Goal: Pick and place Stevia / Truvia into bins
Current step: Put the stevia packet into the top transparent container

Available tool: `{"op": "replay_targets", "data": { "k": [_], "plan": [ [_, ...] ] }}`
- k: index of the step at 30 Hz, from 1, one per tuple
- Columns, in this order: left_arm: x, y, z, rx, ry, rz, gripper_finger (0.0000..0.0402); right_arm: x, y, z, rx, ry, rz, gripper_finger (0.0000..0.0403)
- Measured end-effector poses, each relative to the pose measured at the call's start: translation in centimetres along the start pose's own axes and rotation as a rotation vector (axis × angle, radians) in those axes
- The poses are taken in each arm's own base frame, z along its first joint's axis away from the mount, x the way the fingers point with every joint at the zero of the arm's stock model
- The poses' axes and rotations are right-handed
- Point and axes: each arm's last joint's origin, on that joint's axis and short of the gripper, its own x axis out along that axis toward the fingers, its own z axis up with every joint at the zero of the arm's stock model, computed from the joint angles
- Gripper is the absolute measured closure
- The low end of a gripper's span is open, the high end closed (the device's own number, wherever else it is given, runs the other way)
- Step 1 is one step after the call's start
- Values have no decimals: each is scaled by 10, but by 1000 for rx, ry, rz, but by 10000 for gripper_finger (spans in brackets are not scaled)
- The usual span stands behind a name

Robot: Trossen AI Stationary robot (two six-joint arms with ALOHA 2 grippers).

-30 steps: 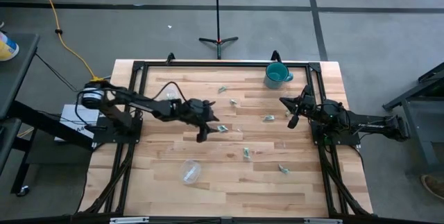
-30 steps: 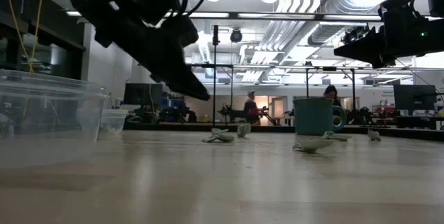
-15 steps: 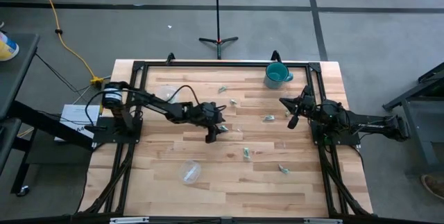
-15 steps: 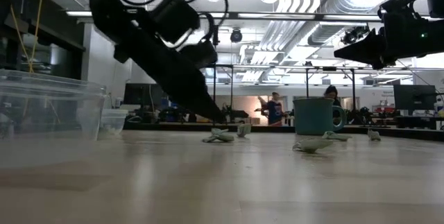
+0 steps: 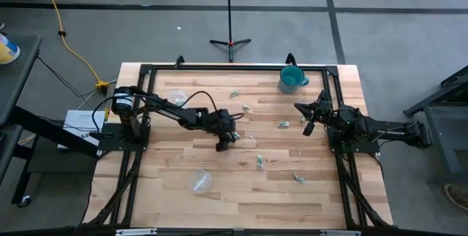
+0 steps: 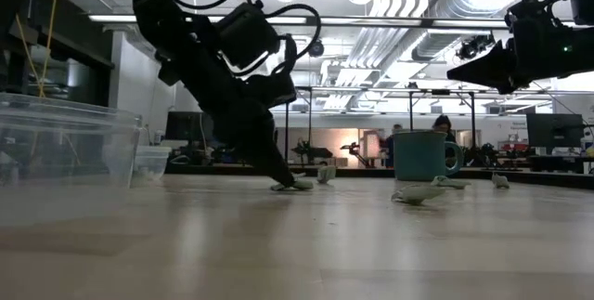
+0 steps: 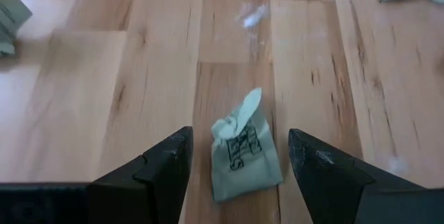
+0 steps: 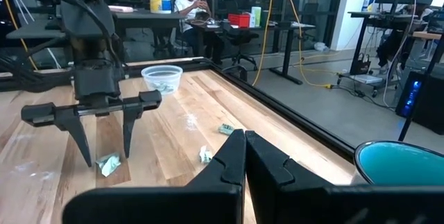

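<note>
- Left gripper (image 7: 236, 158) stands with fingers spread, one on each side of a crumpled green sachet (image 7: 243, 151) lying on the wooden table (image 5: 241, 192) near its middle; you see a gap between sachet and each finger, so nothing is pinched.
- Low view: the fingertips reach down to the tabletop at the sachet (image 6: 295, 185), but contact there is hard to make out.
- Right gripper (image 5: 307, 128) hangs pressed together above the table's right side, near the teal mug (image 5: 291, 80).
- One clear cup (image 5: 177, 97) sits at the far left, sachets inside; the second cup (image 5: 202, 180) lies nearer the front. Its contents cannot be told.
- Other sachets lie scattered; prints too small to read.
- Against a second ago: your left arm has reached further right and dropped from well above the table to the sachet. Right arm unchanged.
</note>
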Motion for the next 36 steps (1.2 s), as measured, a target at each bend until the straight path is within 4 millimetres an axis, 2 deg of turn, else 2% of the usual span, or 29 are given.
{"op": "replay_targets", "data": {
  "k": [8, 11, 27, 29, 31, 36],
  "plan": [
    [0, 0, -2, 0, 20, 0, 134, 0, 0, 0, -1, 2, 0, 402],
    [0, 0, -2, -1, 22, 0, 150, 0, 0, 0, -1, 2, 0, 402],
    [-2, 0, -2, 46, 26, 0, 344, 0, 0, 0, -2, 5, 0, 402],
    [-5, 0, -1, 65, 39, -1, 367, 0, 0, 0, -2, 5, 0, 402],
    [-10, 0, 1, 82, 65, 0, 372, 0, 0, 0, -2, 5, 0, 402],
    [-44, 3, 19, 89, 220, 146, 371, 0, 0, 0, -2, 4, -1, 402]
  ]
}}
